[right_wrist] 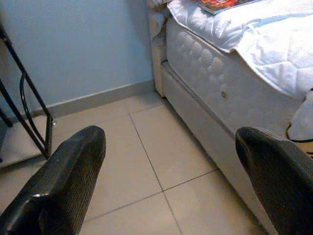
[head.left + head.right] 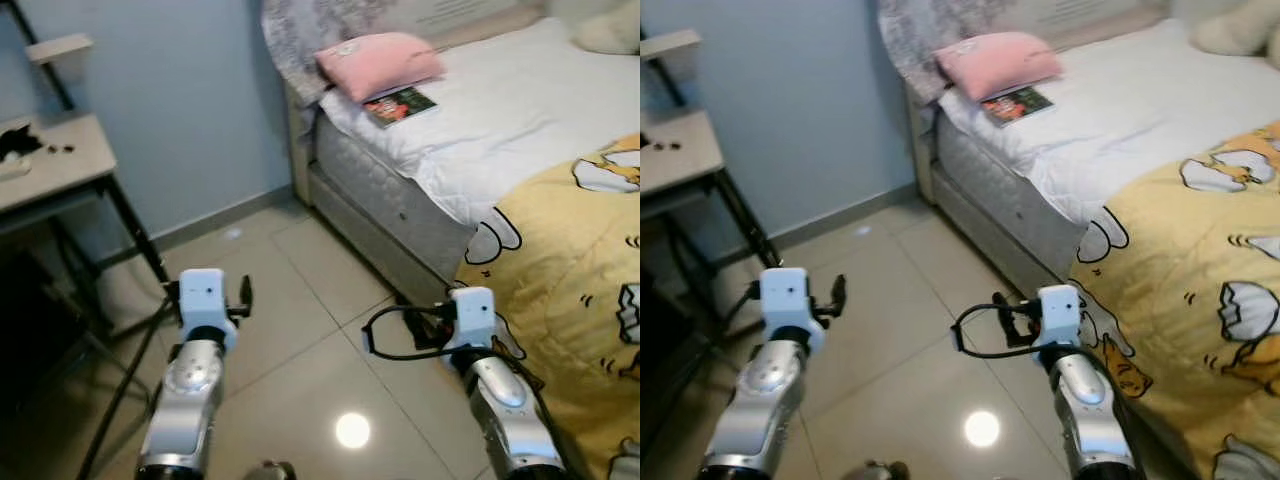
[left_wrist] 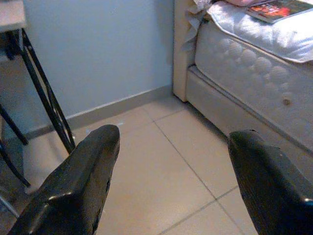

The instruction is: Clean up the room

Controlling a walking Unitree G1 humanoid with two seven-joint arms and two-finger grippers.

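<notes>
A bed (image 2: 385, 190) with a white sheet stands ahead on the right. A pink pillow (image 2: 378, 62) lies at its head, and a dark-covered book (image 2: 400, 105) rests flat just in front of the pillow. A yellow cartoon-print blanket (image 2: 580, 250) covers the near end and hangs over the edge. My left gripper (image 3: 173, 142) is open over the tiled floor, holding nothing. My right gripper (image 1: 171, 142) is open too, low beside the bed's side, also holding nothing. The book (image 3: 279, 9) appears near the mattress edge in both wrist views.
A light-topped desk (image 2: 50, 160) on black metal legs stands at the left against the blue wall, with a small black object (image 2: 15, 142) on it. A pale cushion (image 2: 610, 35) lies at the bed's far corner. Tiled floor (image 2: 300, 290) runs between desk and bed.
</notes>
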